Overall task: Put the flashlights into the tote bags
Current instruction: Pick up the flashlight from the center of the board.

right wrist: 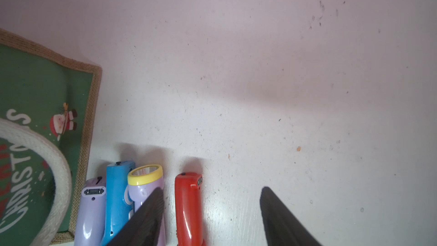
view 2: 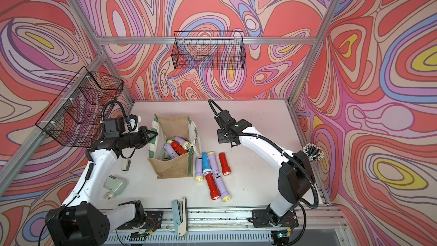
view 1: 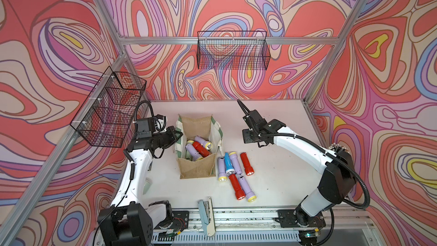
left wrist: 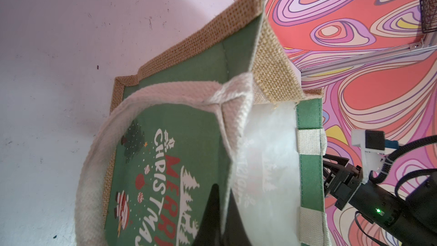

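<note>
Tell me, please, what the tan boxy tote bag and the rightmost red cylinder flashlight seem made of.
Tan boxy tote bag: likely jute burlap, matte, coarse open weave at its rim. Red cylinder flashlight: probably moulded plastic, glossy, streaky highlights.

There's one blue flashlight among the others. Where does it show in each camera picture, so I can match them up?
In a top view: the blue flashlight lies right of the tote bag, between two lilac flashlights.
In a top view: same spot, beside the bag.
Left wrist: not in it; the bag's burlap wall shows.
Right wrist: it lies between two lilac flashlights, by the bag's green panel.
Shared landmark: the tote bag.
</note>
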Available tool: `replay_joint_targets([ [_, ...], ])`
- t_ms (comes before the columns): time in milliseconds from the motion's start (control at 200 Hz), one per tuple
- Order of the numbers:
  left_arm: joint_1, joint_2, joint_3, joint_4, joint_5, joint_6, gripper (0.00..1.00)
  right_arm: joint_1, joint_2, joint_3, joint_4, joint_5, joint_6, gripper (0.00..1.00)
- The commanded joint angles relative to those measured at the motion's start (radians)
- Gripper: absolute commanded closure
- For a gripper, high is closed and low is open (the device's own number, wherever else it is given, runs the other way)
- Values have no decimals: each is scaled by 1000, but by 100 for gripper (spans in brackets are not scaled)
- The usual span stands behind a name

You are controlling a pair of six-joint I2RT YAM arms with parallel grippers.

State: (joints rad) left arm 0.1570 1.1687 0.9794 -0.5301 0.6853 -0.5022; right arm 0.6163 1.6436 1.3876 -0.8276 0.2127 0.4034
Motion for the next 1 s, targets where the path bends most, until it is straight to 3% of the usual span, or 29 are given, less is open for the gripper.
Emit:
replay_joint_targets([
  [0,5,7,-8,19,24,1,100,-7,44,-21,-42,-77,39,32],
  [230,6,13,-5,21,24,-1,100,-7,69,-115,14,-190,84,29],
  [571,4,11,-8,19,16,-2,100,-5,104,-188,67,-253,98,27],
  [996,6,13,-5,15,15,-1,100,27,214,-177,56,-188,82,31],
])
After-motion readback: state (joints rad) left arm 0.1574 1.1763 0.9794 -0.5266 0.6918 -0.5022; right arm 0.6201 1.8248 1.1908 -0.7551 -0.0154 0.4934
